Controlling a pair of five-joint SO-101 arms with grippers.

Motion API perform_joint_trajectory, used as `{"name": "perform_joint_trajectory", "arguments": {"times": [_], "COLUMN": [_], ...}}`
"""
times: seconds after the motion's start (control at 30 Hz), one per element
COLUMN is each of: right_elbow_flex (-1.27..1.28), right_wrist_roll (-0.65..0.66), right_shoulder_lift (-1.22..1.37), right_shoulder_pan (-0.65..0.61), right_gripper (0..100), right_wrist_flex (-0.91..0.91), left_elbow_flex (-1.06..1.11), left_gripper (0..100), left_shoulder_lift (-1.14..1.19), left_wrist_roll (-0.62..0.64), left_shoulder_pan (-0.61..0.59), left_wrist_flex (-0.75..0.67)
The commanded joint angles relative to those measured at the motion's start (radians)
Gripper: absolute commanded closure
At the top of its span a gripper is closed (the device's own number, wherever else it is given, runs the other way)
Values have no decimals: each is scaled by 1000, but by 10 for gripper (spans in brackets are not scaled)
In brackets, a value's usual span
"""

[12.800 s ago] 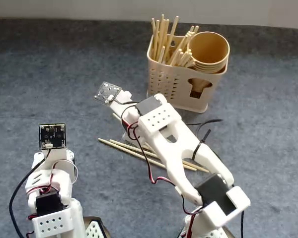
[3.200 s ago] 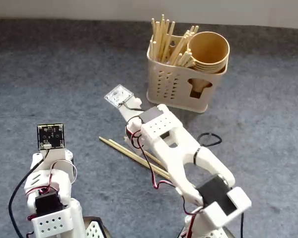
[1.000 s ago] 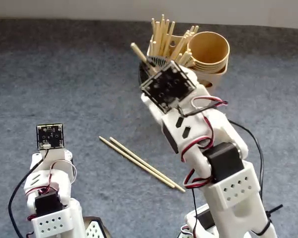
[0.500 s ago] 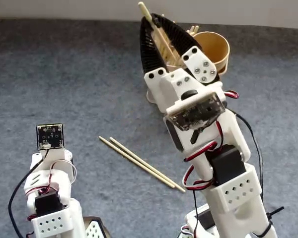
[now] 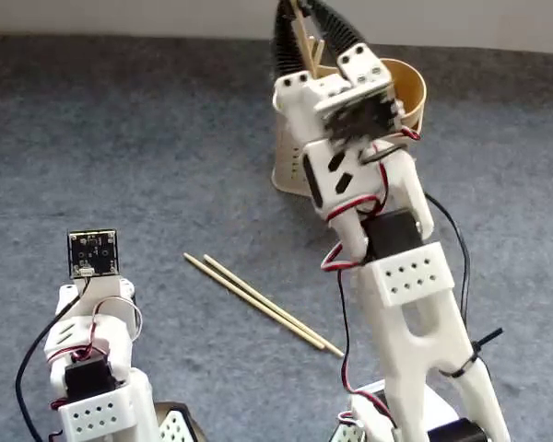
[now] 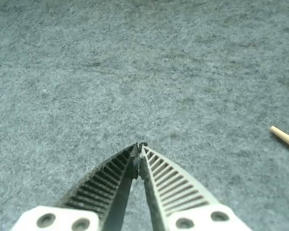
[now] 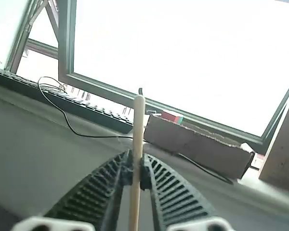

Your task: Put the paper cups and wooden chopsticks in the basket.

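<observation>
Your right gripper (image 7: 136, 167) has lifted one chopstick (image 7: 137, 120) over the basket (image 5: 288, 164), jaws pinching it. Cups (image 5: 413, 92) are in; two chopsticks (image 5: 263, 302) wait. Left gripper (image 6: 139, 147) is closed.

The high camera looks down from overhead across the whole carpet (image 5: 120, 138). The left wrist camera hangs close above that carpet, sharing the tip of a loose chopstick (image 6: 284, 138); the right wrist camera tilts up toward a window (image 7: 183, 57).
</observation>
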Motion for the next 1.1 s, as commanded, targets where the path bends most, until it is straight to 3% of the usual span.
{"name": "perform_joint_trajectory", "arguments": {"times": [0.0,0.33,0.53,0.87,1.07], "right_elbow_flex": [-18,-8,-18,-97,-165], "right_wrist_roll": [-195,-230,-232,-230,-224], "right_shoulder_lift": [33,140,150,39,-33], "right_shoulder_pan": [105,137,97,88,-7], "right_gripper": [993,989,835,835,835], "right_wrist_flex": [-27,-5,179,430,671], "left_elbow_flex": [19,19,19,19,19], "left_gripper": [976,976,976,976,976], "left_shoulder_lift": [-7,-7,-7,-7,-7], "left_wrist_roll": [9,9,9,9,9], "left_shoulder_pan": [-8,-8,-8,-8,-8], "left_wrist_flex": [-15,-15,-15,-15,-15]}}
